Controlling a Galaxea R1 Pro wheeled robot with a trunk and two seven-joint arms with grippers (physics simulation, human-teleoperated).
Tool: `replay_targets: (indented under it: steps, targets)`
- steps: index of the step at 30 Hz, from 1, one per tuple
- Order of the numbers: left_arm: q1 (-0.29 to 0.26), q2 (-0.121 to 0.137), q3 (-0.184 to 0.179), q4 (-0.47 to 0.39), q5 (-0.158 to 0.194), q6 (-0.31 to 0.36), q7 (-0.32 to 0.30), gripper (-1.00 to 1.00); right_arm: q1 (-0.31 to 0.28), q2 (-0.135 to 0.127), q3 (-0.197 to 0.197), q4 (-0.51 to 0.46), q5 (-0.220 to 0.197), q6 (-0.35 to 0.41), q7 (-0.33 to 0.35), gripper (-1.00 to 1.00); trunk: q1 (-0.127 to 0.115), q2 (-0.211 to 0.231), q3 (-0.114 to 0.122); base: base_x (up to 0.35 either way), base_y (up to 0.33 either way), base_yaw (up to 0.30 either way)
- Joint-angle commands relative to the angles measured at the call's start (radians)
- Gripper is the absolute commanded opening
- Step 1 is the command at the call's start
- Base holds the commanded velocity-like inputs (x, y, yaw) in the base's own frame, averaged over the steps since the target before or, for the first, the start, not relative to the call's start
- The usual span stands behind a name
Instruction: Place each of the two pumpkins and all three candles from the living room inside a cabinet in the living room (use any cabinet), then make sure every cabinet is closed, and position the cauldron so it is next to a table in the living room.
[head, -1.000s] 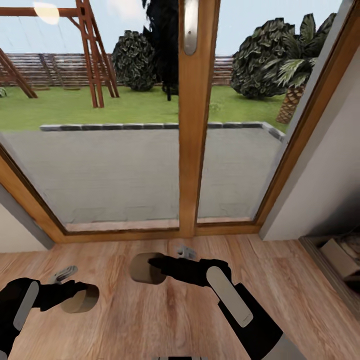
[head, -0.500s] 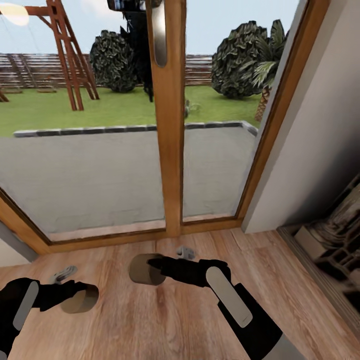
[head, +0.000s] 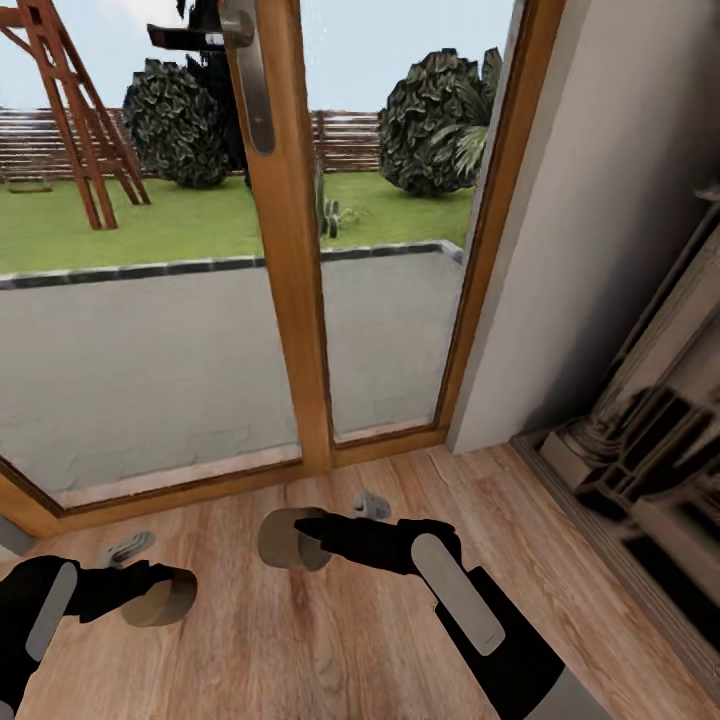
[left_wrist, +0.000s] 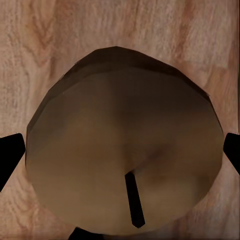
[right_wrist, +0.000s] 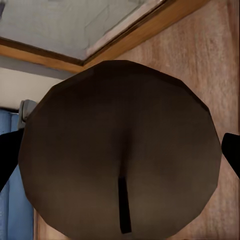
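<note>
Your left gripper (head: 150, 590) is clenched on a candle (head: 160, 597), a squat grey-beige cylinder carried above the wooden floor (head: 300, 640). In the left wrist view that left candle (left_wrist: 125, 140) sits end-on between the two dark fingertips (left_wrist: 10, 157), its short black wick visible on the face.

Your right gripper (head: 305, 535) likewise grasps a second candle (head: 290, 538), held a little nearer the glass door (head: 290, 250) than the first. In the right wrist view this right candle (right_wrist: 120, 147) appears darker, face-on, again with a fingertip (right_wrist: 231, 150) at each side and a black wick on its end face.

Taking the glass door as your landmark: both candles are held just in front of its wooden frame, the left one to the left of the central post, the right one almost in line with it. A metal lever handle (head: 248, 75) is mounted high on that post. Beyond the door lie a grey patio, lawn, bushes and a wooden swing frame (head: 70, 120). To the right of the door stands a pale wall (head: 590, 220), and beyond it an ornate fireplace with a carved mantel and columns.
</note>
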Motion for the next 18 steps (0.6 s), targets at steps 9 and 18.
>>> replay_targets:
  steps: [9,18]
  targets:
    - [0.0,0.0,0.001,0.0,0.003,0.0,-0.001,-1.0,0.0,0.001,0.0,0.002,-0.001,0.0,-0.001,-1.0,-0.035,0.063,0.028,-0.023,0.0,-0.225]
    - [0.0,0.0,0.0,0.0,0.005,0.001,-0.001,-1.0,0.0,0.0,-0.001,0.001,-0.001,-0.002,0.002,-1.0,-0.046,0.084,0.038,-0.001,0.0,-0.262]
